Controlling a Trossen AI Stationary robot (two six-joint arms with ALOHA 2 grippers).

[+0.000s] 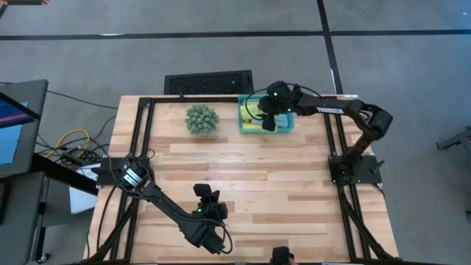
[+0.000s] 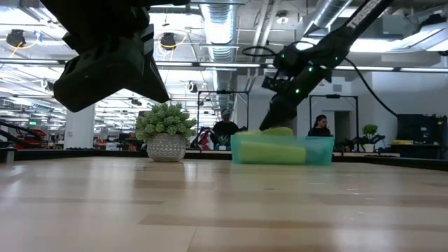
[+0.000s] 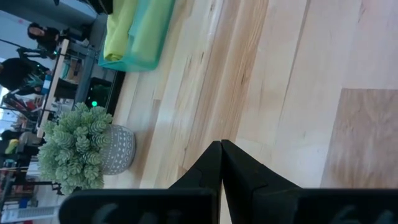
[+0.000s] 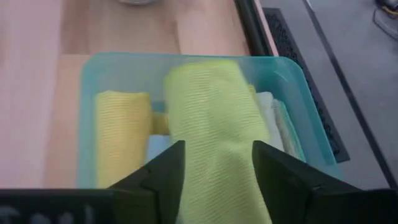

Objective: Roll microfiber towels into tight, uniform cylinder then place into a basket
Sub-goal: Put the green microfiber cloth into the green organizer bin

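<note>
From above, the right gripper (image 1: 269, 118) hangs over the teal basket (image 1: 288, 131) at the far edge of the surface (image 1: 294, 184), right of the plant ball (image 1: 202, 118); the left gripper (image 1: 208, 197) waits near the front edge. At table height, a lime green towel (image 2: 269, 140) bulges over the basket's rim. The left wrist shows its fingers (image 3: 211, 168) pressed together, empty. The right wrist shows fingers (image 4: 163, 169) spread wide astride the rolled lime green towel, which lies beside the yellow towel (image 4: 121, 134) and over pale ones inside.

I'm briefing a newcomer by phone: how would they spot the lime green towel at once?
Find the teal basket at the table's far edge, under the right claw. The lime green towel is the roll lying on top between the open fingers, ribbed and paler than the yellow towel beside it.
</note>
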